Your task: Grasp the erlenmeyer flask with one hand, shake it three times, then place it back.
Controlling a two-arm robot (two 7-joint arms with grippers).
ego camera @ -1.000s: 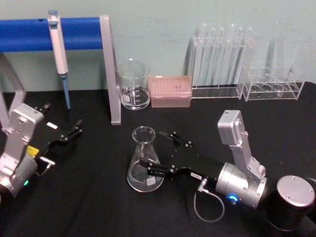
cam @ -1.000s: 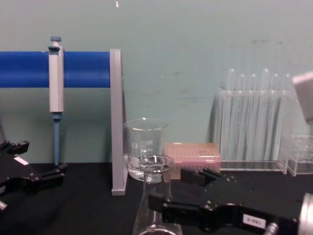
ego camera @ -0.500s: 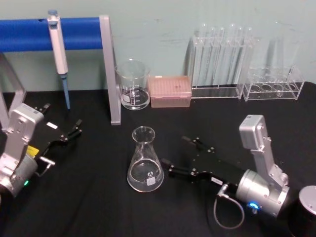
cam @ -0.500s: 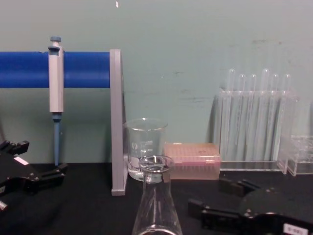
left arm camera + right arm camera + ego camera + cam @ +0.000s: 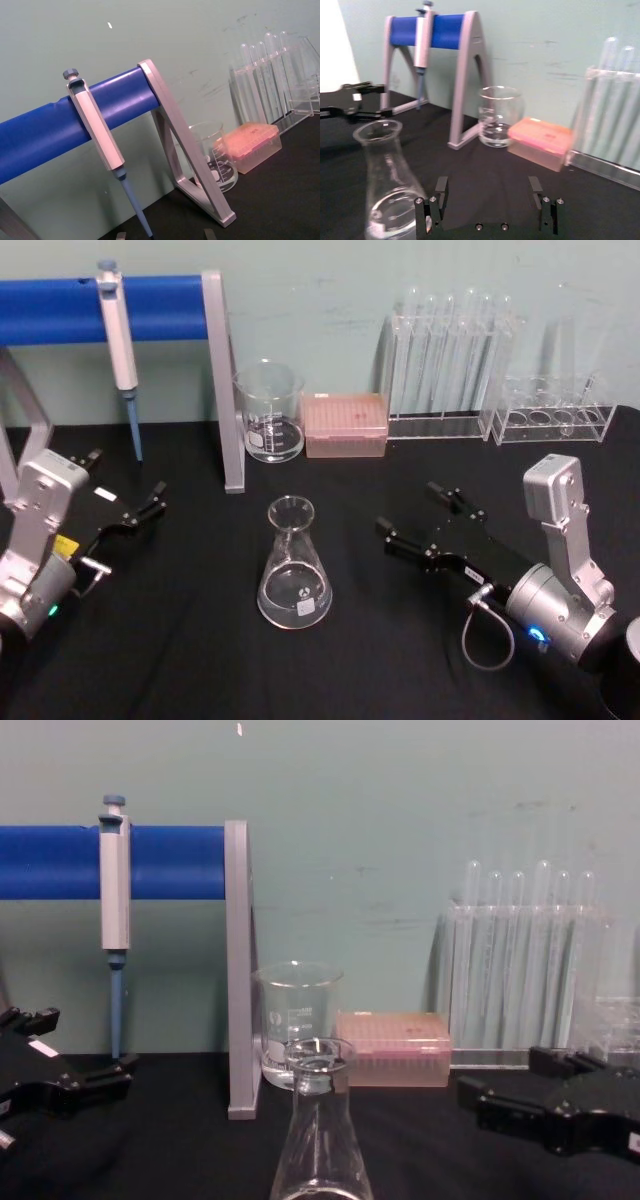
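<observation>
- The right tool has moved back from the erlenmeyer flask and now sits well apart from it, with its fingers spread wide and nothing in them.
- The flask stands upright on the black tabletop, alone, in the same spot as before.
- The left tool rests at the left side, fingers apart, unchanged.
- The beaker stands behind.

place: laboratory; black-covered bench | pipette hung on a blue-barred stand; glass beaker with printed markings | pink tip box; clear racks of test tubes against a pale green wall
</observation>
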